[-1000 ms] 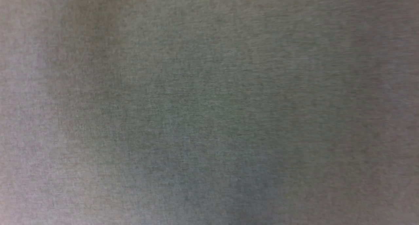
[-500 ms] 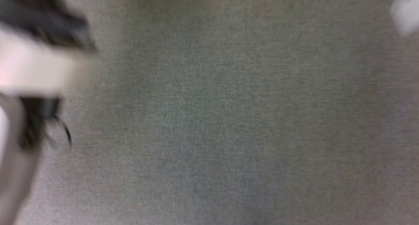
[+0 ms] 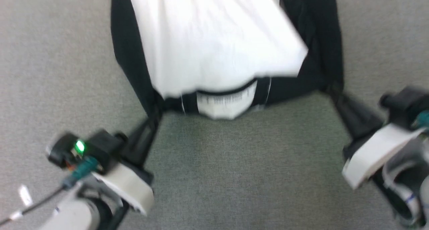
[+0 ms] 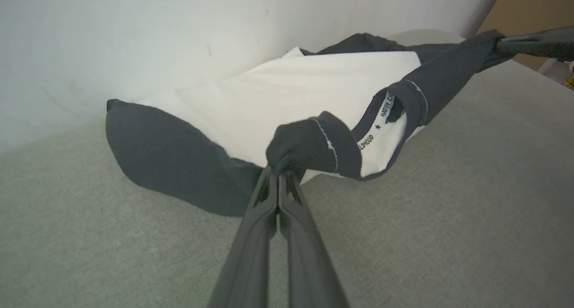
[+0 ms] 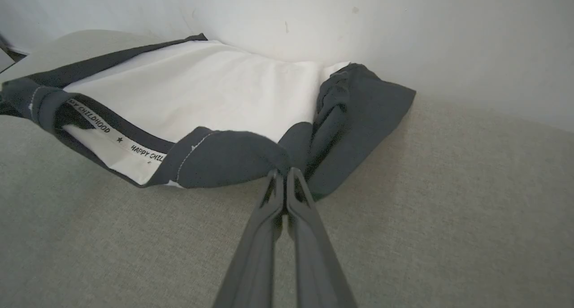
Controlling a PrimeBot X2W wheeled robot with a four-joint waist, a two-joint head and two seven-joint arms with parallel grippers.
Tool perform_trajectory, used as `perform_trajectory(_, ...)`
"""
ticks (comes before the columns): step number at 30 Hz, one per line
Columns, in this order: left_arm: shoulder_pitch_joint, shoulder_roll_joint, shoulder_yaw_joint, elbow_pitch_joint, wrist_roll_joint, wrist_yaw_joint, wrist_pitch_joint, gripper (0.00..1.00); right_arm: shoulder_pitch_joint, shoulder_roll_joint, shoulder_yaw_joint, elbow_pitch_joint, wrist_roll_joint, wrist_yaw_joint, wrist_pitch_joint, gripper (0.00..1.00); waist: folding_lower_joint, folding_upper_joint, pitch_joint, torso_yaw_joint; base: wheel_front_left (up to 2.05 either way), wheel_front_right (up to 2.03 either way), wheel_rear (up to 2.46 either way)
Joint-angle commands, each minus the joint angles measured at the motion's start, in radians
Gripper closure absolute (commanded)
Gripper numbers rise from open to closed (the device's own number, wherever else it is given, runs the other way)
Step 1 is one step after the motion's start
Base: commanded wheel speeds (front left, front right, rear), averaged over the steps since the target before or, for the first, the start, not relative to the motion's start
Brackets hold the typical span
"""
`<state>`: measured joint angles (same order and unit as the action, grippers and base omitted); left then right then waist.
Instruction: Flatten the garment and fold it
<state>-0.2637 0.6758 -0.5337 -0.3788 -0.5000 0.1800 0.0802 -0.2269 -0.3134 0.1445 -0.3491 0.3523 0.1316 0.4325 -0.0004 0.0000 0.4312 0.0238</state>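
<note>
Evenly held, the garment (image 3: 218,46) lies ahead, its collar edge (image 3: 221,101) crosswise.
Equally near, left gripper (image 4: 278,178) and right gripper (image 5: 285,175) each grip a black shoulder corner, fingers closed.

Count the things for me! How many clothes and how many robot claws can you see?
White-and-black garment: 1
Claws: 2, the left claw and the right claw, each pinching a black part of the garment
Total: 3
</note>
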Motion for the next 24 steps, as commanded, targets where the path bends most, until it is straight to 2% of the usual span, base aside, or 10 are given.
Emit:
perform_trajectory(1, 0.033, 0.005, -0.018, 0.013, -0.011, -0.008, 0.006, 1.00, 0.040, 0.001, 0.012, -0.004, 0.010, -0.001, 0.007, 1.00, 0.0004, 0.0000, -0.068, -0.014, 0.00, 0.00, 0.00)
perform_trajectory(10, 0.172, 0.037, -0.095, 0.015, -0.093, -0.023, 0.118, 1.00, 0.204, -0.031, 0.033, 0.013, 0.068, -0.001, 0.083, 1.00, 0.0004, 0.0000, -0.166, -0.030, 0.00, 0.00, 0.00)
perform_trajectory(19, 0.282, 0.096, -0.138, -0.051, -0.230, -0.023, 0.283, 1.00, 0.376, -0.072, -0.006, -0.025, 0.155, -0.001, 0.235, 1.00, 0.0004, 0.0000, -0.245, -0.026, 0.00, 0.00, 0.00)
perform_trajectory(24, 0.350, 0.103, -0.168, -0.080, -0.290, -0.010, 0.332, 1.00, 0.480, -0.086, -0.019, -0.056, 0.185, -0.001, 0.326, 1.00, 0.0004, 0.0000, -0.279, -0.025, 0.00, 0.00, 0.00)
